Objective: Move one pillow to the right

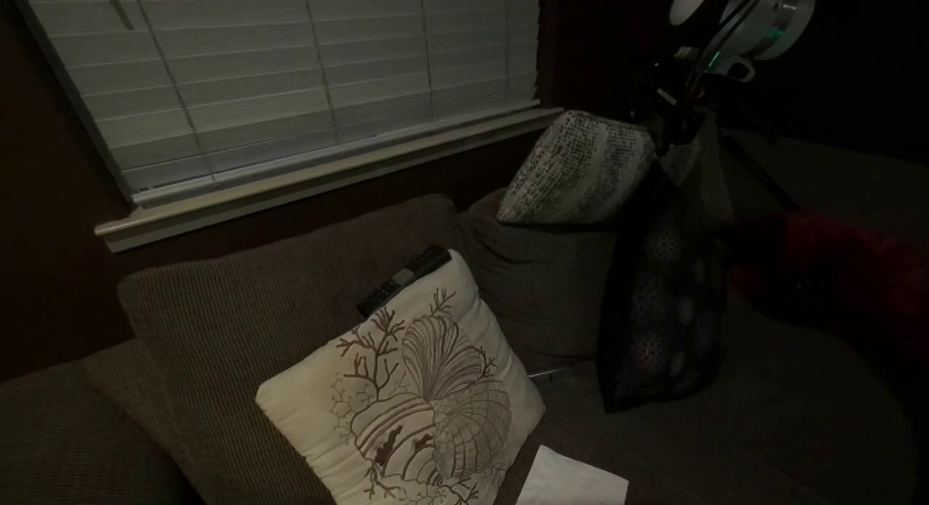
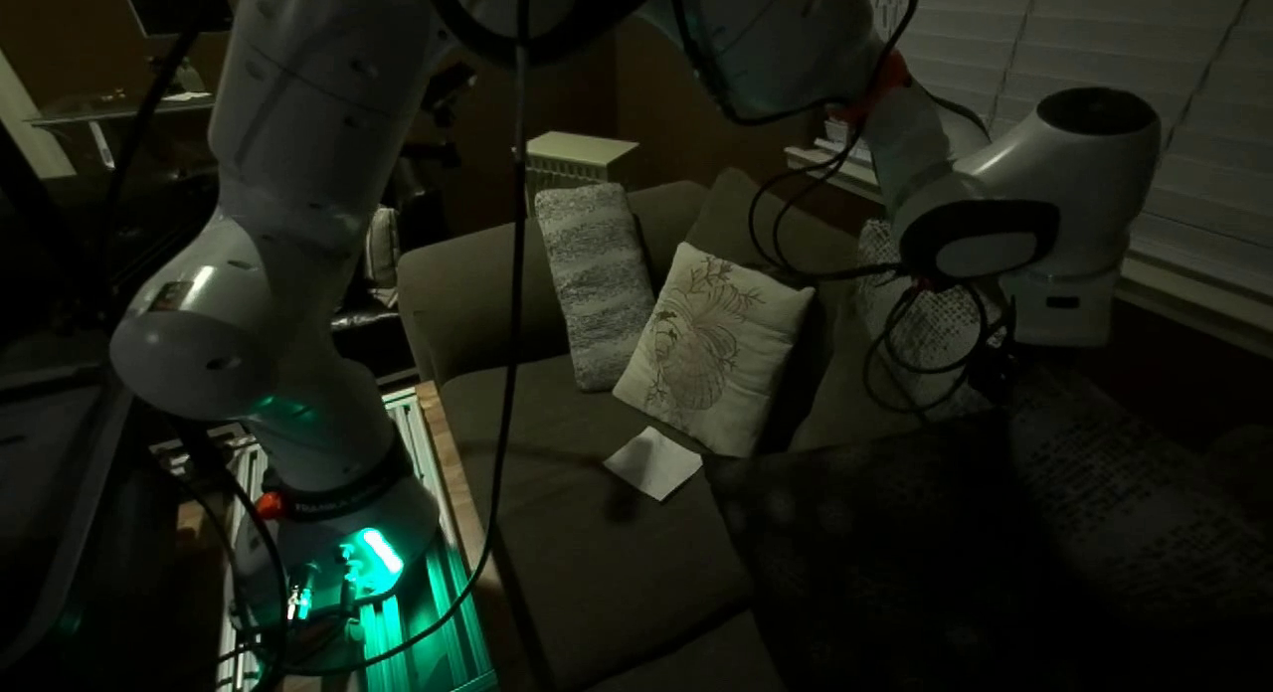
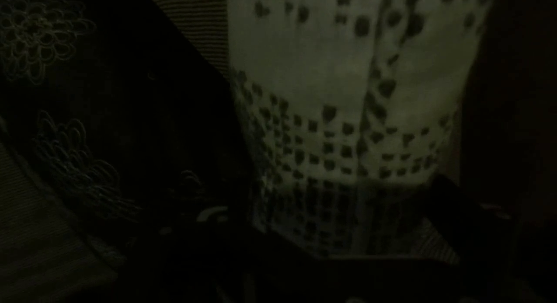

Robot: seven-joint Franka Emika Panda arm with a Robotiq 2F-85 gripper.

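The speckled light grey-white pillow (image 1: 580,171) stands tilted high against the sofa back below the window in an exterior view. It shows partly behind the arm and cables in an exterior view (image 2: 925,319) and fills the middle of the wrist view (image 3: 313,137). My gripper (image 1: 676,131) is at this pillow's right end, above the dark pillow. In the wrist view, the gripper's (image 3: 341,185) dark fingers are spread, one on each side of the pillow's edge. It is too dark to tell whether they squeeze it or only surround it.
The dark flowered pillow (image 1: 657,316) stands beside and below the gripper. The cream printed pillow (image 1: 435,389) leans on the sofa with a remote (image 1: 405,281) behind it. A white sheet (image 2: 653,463) lies on the seat. A grey striped pillow (image 2: 597,284) leans at the sofa's arm.
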